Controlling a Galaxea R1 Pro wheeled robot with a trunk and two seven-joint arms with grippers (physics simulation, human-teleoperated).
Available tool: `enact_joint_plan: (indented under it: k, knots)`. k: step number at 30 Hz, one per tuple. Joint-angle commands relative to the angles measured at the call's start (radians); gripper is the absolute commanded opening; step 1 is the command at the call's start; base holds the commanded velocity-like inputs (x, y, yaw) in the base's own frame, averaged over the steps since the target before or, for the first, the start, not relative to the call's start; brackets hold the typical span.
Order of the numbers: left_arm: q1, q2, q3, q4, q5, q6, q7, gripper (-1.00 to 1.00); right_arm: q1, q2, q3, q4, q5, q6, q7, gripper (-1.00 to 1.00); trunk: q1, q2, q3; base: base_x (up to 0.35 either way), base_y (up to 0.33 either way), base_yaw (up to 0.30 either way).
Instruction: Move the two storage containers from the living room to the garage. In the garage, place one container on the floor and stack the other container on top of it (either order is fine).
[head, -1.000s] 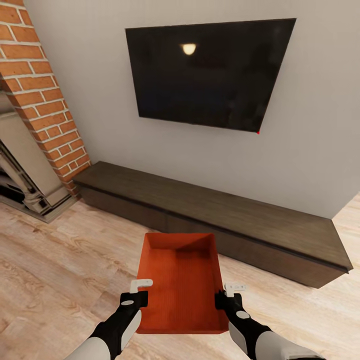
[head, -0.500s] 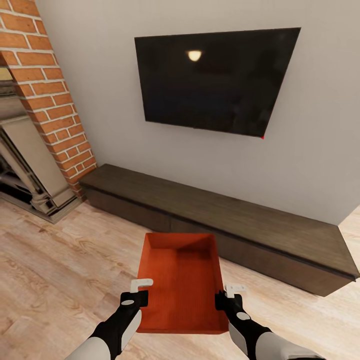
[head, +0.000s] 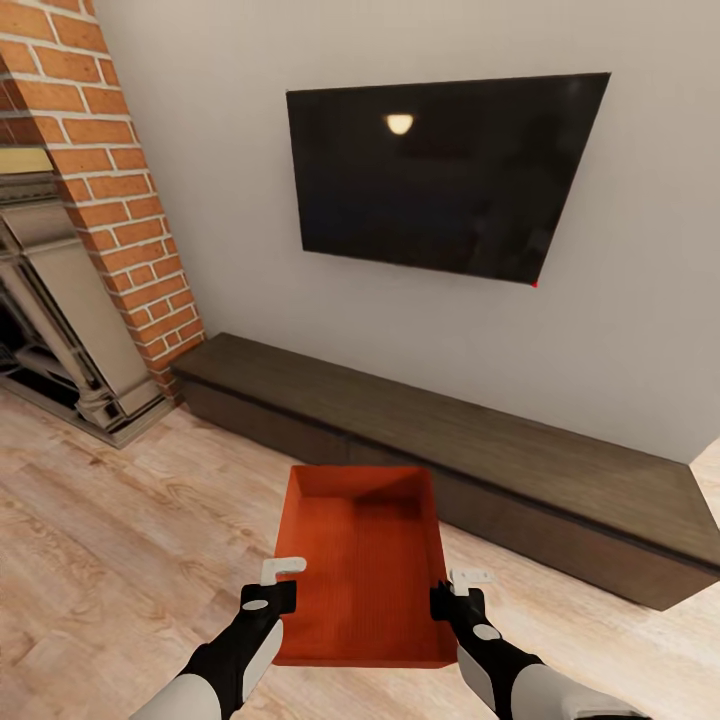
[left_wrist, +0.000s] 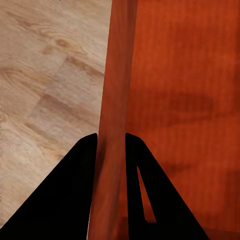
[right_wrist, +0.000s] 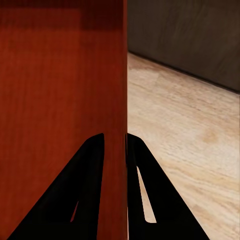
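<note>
One orange-red storage container (head: 362, 565) hangs level in front of me over the light wood floor of the living room, open top up and empty. My left gripper (head: 283, 598) is shut on its left wall, and the left wrist view shows that wall (left_wrist: 114, 115) pinched between the black fingers (left_wrist: 80, 175). My right gripper (head: 440, 600) is shut on the right wall, with the rim (right_wrist: 119, 100) clamped between its fingers (right_wrist: 90, 170).
A long dark low cabinet (head: 450, 440) runs along the pale wall ahead, under a black wall TV (head: 440, 175). A red brick fireplace (head: 95, 200) with a grey surround stands at the left. Light wood plank floor (head: 120, 540) lies below and to both sides.
The whole head view has shifted: TV, cabinet and fireplace slid right and down in the picture, so the camera turned left. The container stays fixed between both grippers.
</note>
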Motion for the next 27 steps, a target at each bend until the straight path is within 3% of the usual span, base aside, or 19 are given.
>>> enact_joint_plan:
  k: [1,27]
  knots:
    - [-0.002,0.001,0.012,-0.005,0.002,0.007,0.01,-1.0,0.001,0.0,0.038,0.001,-0.01,-0.006,-0.01,-1.0,0.0,-0.001,0.001,0.0,0.0,0.079]
    - [-0.002,0.001,0.012,-0.005,0.002,0.007,0.01,-1.0,0.001,0.0,0.038,0.006,-0.01,-0.026,-0.009,-1.0,0.0,-0.001,0.043,0.0,0.0,0.011]
